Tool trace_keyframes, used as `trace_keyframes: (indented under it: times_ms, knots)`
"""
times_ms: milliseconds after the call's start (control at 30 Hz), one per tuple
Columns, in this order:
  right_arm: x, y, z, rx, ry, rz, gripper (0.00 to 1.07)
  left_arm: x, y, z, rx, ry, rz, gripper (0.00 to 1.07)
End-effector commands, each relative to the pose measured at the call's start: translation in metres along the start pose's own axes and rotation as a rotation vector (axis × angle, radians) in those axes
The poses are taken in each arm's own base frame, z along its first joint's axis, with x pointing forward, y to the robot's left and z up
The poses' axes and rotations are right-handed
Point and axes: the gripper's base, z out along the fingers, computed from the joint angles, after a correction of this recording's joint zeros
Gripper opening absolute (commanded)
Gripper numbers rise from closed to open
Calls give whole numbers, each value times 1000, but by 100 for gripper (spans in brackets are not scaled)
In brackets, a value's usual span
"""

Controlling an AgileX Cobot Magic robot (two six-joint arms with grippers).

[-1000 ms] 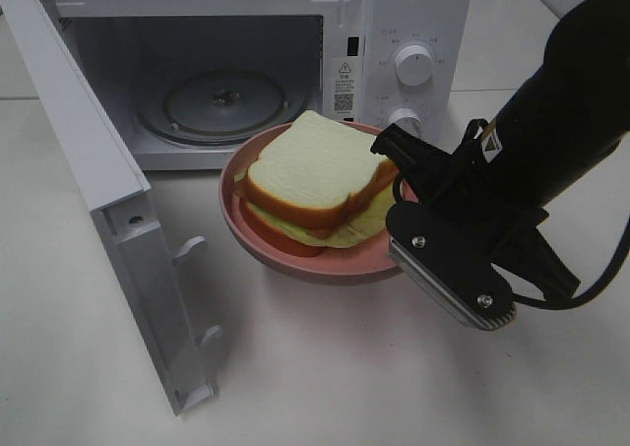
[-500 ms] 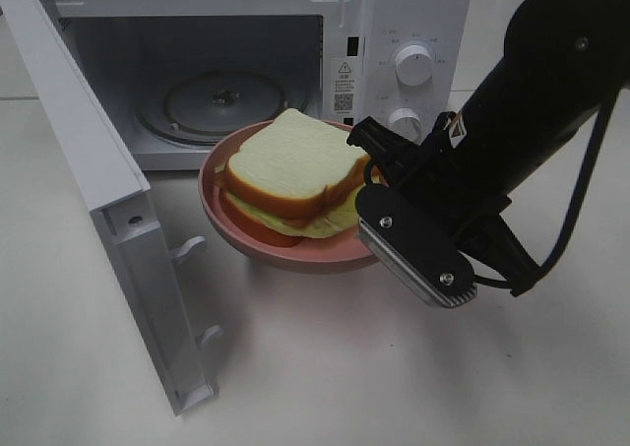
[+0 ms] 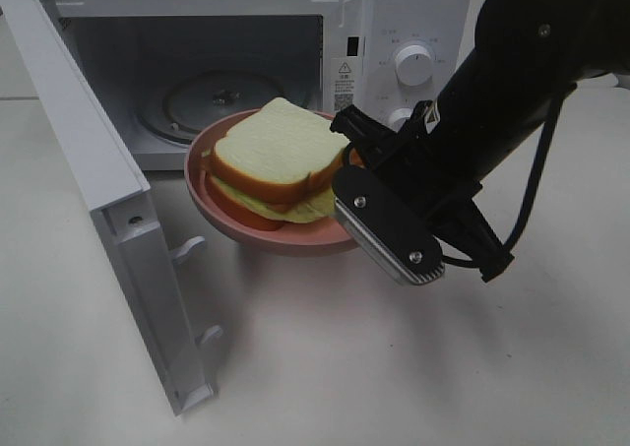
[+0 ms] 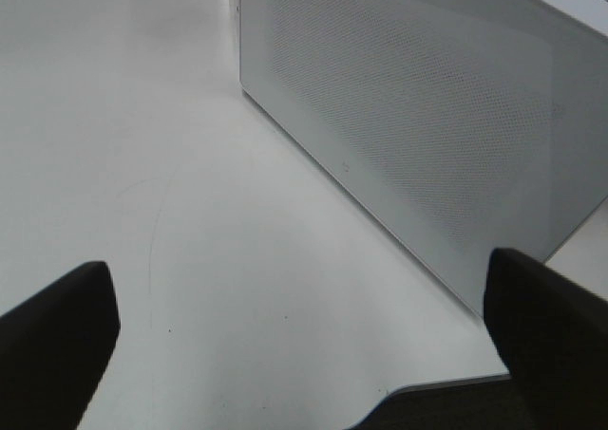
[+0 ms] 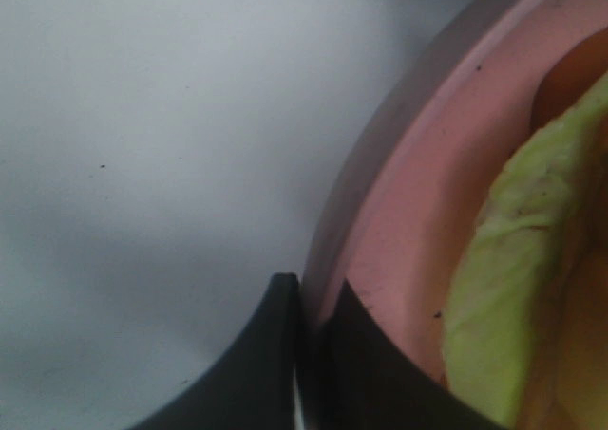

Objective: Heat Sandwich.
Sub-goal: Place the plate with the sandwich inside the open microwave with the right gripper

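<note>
Sandwich (image 3: 281, 151): lies on the pink plate (image 3: 212, 205), which the right gripper (image 3: 348, 157) holds by its rim.
Right jaws: pinched together on the plate's right edge; in the wrist view the two dark fingertips (image 5: 285, 307) clamp the rim of the plate (image 5: 399, 212), one on each side of it.
Filling by the jaws: pale green leaf (image 5: 503, 259) just inside the rim, a brown-orange layer beside it.
Sandwich build: white bread on top with brown crust, yellow-green and reddish layers below; it spans nearly the whole plate.
Plate position: clear of the table (image 3: 345, 367), tilted slightly, just in front of the microwave (image 3: 413, 13) opening, a shadow on the table below it.
Right arm: black, reaching in from the far right.
Microwave: white, door (image 3: 89, 170) swung open to the near left; glass turntable (image 3: 212, 101) inside; two knobs (image 3: 413, 64) on the right panel.
Left gripper (image 4: 299, 273): jaws spread wide, nothing between them, above the white table.
Left surroundings: perforated white panel (image 4: 427, 117) just beyond the fingers.
</note>
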Motion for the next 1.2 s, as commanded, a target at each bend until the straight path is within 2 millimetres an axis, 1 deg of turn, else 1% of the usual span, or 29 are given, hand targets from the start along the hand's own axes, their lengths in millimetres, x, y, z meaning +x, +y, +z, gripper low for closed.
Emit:
trace_keyframes:
  times_ms: [33,600,767,1167,1200]
  knots:
    - [1,-11,-2,49,-1,5,0,1,0,-2,3,-27,-4,99]
    - [5,-32,11,59,0,6,0,1,0,-2,3,-26,-5,99]
    - [7,-40,23,25,-7,9,0,1,0,-2,3,-26,-5,99]
    - [11,-59,40,-12,-15,10,0,1,0,-2,3,-26,-5,99]
    - [8,-64,41,-19,-16,-4,0,1,0,-2,3,-26,-5,99]
